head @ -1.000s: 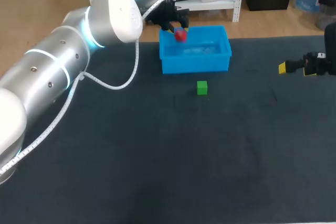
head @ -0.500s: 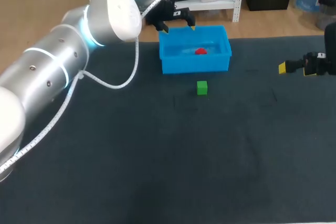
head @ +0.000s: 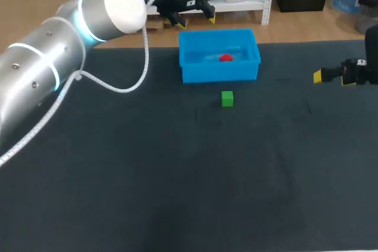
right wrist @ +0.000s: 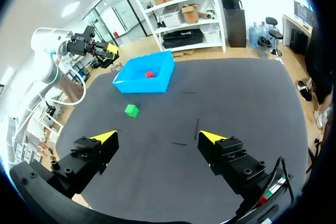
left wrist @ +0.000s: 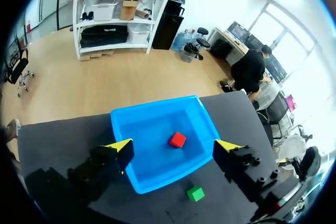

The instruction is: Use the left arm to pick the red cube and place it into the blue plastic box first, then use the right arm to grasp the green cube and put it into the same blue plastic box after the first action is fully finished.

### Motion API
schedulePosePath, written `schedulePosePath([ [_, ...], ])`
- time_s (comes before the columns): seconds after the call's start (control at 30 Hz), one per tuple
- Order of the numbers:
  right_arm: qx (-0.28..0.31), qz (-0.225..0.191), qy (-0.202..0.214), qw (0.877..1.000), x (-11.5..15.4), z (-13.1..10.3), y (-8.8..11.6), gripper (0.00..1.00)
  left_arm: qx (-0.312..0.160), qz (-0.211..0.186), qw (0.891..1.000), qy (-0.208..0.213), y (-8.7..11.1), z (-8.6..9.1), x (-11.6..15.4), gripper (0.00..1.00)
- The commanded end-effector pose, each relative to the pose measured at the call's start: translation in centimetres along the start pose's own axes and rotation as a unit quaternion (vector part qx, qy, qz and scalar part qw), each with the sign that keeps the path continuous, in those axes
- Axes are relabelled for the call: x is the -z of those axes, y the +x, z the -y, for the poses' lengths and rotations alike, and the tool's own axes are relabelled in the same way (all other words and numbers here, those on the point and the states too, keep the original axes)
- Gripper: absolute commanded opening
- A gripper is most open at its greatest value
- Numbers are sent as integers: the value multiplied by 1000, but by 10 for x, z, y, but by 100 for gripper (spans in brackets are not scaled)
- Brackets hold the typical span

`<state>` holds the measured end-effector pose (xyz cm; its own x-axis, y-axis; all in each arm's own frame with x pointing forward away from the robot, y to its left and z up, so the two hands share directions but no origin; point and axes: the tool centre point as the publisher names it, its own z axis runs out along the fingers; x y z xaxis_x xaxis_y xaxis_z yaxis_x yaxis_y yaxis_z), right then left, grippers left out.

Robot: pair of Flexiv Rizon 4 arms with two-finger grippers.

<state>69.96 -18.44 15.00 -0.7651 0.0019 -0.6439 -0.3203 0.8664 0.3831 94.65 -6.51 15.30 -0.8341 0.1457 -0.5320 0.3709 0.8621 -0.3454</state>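
Pincer on left arm (left wrist: pixel 174 145) wide open, empty

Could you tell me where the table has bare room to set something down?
Bare: the table nearer than the green cube, and between it and the right gripper. Crowded: around the blue plastic box holding the red cube.

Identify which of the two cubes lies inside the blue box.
The red cube: it lies inside the blue plastic box, while the green cube sits outside, on the table in front of the box.
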Motion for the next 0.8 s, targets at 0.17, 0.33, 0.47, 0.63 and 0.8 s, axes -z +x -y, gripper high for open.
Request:
schedulePosePath([
  [0.17, 0, 0, 0, 1000, -1, 0, 0, 100, -14, 18, 1000, 6, 39, -11, 46, 100],
  [0.33, 0, 0, 0, 1000, -1, 0, 0, 100, -20, 21, 1000, 7, 52, -21, 66, 100],
  [0.47, 0, 0, 0, 1000, -1, 0, 0, 100, -26, 20, 999, 11, 61, -28, 78, 100],
  [0.63, 0, 0, 0, 1000, -1, 0, 0, 100, -36, 16, 999, 17, 75, -36, 93, 100],
  [0.8, 0, 0, 0, 1000, -1, 0, 0, 100, -49, 11, 998, 30, 87, -39, 105, 100],
])
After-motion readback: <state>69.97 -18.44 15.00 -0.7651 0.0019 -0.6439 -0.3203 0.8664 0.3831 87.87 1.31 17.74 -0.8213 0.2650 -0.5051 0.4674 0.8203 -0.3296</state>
